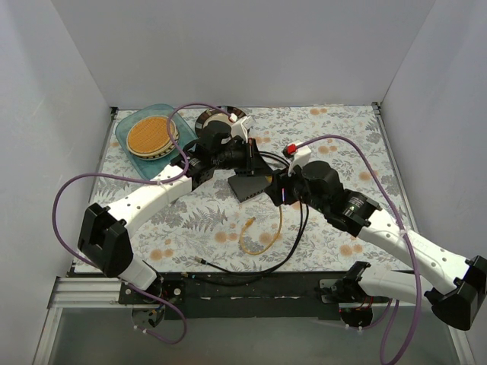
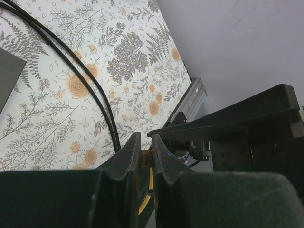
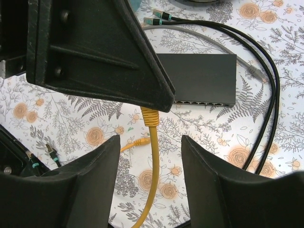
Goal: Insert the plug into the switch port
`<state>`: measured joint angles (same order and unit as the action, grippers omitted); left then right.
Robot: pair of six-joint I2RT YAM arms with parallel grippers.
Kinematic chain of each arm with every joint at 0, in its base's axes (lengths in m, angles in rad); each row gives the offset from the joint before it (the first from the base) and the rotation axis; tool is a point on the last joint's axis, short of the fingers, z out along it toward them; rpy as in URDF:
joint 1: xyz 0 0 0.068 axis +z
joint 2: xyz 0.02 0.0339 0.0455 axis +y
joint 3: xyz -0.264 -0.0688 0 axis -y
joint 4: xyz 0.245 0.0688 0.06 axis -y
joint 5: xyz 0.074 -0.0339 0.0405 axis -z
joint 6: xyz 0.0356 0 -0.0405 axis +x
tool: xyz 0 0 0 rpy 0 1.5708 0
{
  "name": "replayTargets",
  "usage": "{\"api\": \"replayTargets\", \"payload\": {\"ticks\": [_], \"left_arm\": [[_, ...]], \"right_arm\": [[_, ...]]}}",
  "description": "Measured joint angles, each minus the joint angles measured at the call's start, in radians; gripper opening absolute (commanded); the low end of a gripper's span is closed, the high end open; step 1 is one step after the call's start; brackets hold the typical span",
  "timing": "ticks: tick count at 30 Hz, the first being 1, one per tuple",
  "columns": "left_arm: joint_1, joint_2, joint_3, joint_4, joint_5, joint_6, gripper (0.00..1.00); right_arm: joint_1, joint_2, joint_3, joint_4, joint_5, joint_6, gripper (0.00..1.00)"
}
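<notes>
Two grippers: left gripper (image 2: 145, 145) pinched narrow on the plug (image 2: 145, 160) ending the yellow cable (image 3: 153, 180); right gripper (image 3: 151, 140) gapes wide astride that cable.

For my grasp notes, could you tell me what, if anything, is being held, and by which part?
The left tool grips the yellow cable right at its plug end; the right tool is open and empty.
</notes>
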<state>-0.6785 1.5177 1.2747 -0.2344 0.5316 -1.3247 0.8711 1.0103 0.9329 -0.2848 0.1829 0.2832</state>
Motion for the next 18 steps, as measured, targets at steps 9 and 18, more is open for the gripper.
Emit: {"api": "replayTargets", "payload": {"ticks": [9, 18], "left_arm": [[0.0, 0.0, 0.003, -0.001, 0.0, 0.0, 0.0], [0.0, 0.003, 0.005, -0.001, 0.004, -0.001, 0.0]], "right_arm": [[0.0, 0.03, 0.0, 0.025, -0.002, 0.001, 0.41], [0.0, 0.028, 0.0, 0.05, 0.01, 0.001, 0.05]]}}
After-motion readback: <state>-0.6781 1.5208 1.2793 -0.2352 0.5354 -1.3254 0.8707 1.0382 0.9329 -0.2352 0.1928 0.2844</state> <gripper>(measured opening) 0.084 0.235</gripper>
